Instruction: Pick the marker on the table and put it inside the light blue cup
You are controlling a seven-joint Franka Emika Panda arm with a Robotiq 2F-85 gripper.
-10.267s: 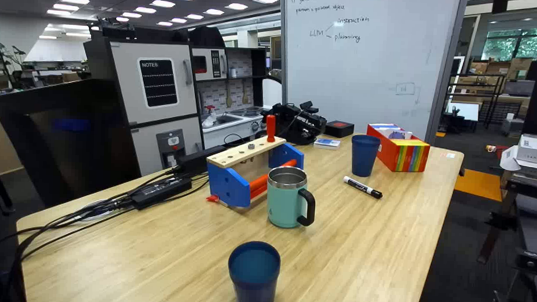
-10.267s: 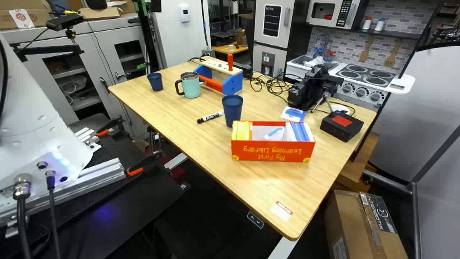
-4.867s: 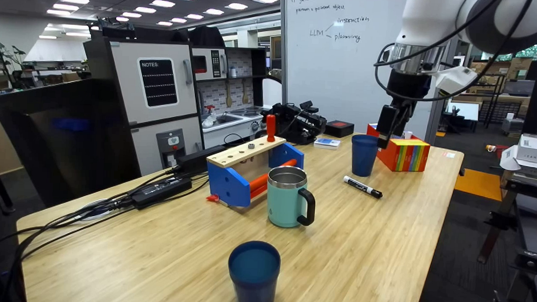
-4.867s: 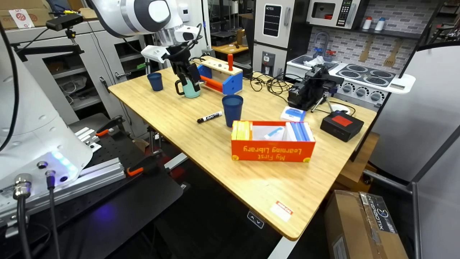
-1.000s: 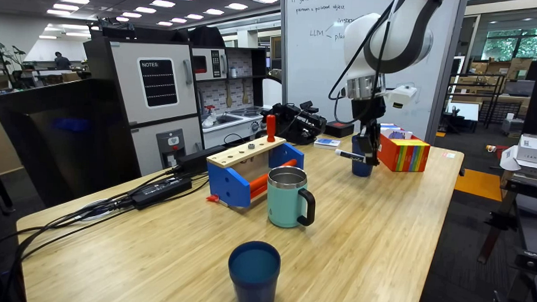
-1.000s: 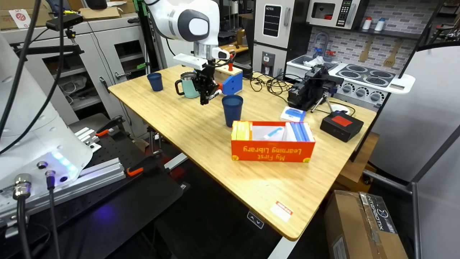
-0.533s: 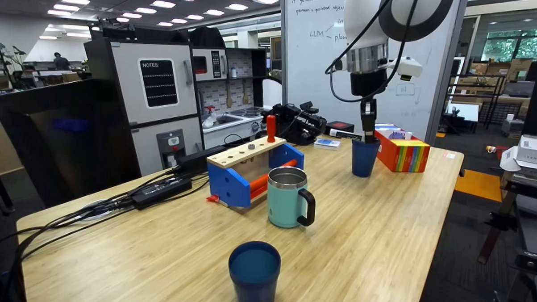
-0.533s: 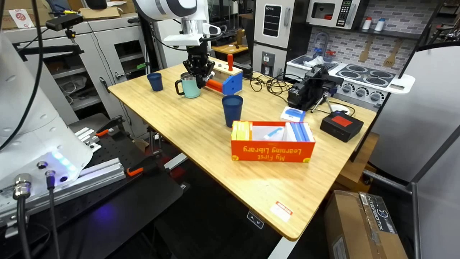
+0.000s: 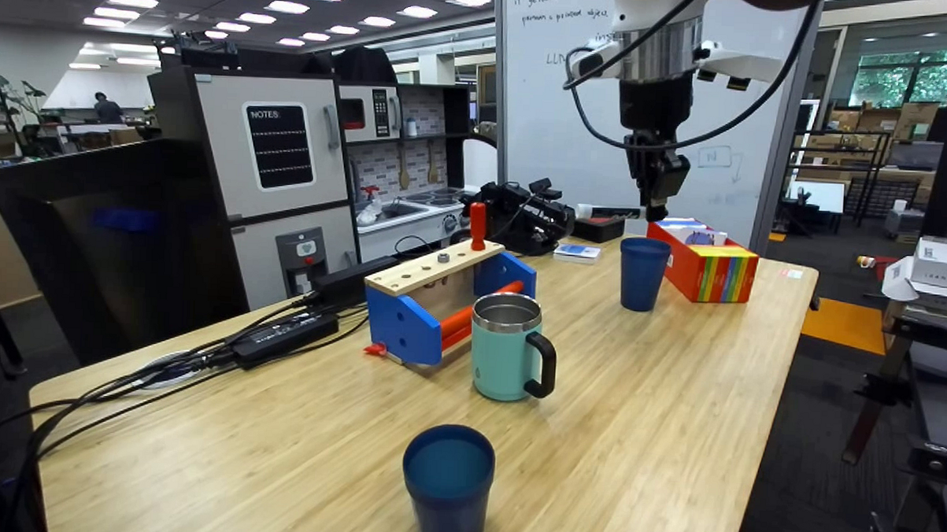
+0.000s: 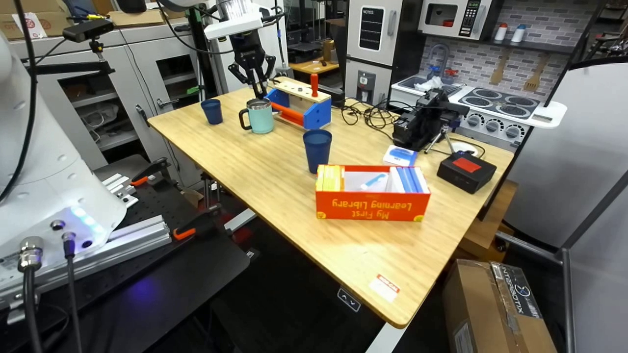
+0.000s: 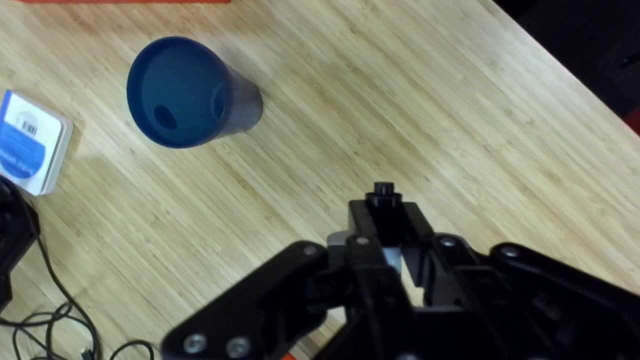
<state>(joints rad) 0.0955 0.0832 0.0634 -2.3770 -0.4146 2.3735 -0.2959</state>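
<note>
The black-and-white marker (image 9: pixel 608 212) is off the table, lying level across my gripper (image 9: pixel 655 209) in an exterior view. My jaws are closed on it. In the wrist view its black end (image 11: pixel 384 189) pokes out past the fingertips, and a pale bit of its body shows behind. The light blue cup, a teal mug (image 9: pixel 502 361) with a black handle, stands upright on the table. In an exterior view my gripper (image 10: pixel 259 92) appears just above the mug's rim (image 10: pixel 258 103), apart from it; the marker is mostly hidden there. The wrist view does not include the mug.
Dark blue cups stand at either side: a near cup (image 9: pixel 448 486) and a far cup (image 9: pixel 643 276). Beside the mug is a wooden toy workbench (image 10: pixel 299 100) with an upright red screwdriver. A red book box (image 10: pixel 373 205) and cables (image 10: pixel 365 115) also occupy the table.
The marker lay on the table earlier; my gripper has since taken hold of it and lifted it. Over the last second gripper and marker rose, passing from beside the far dark blue cup towards the mug.
</note>
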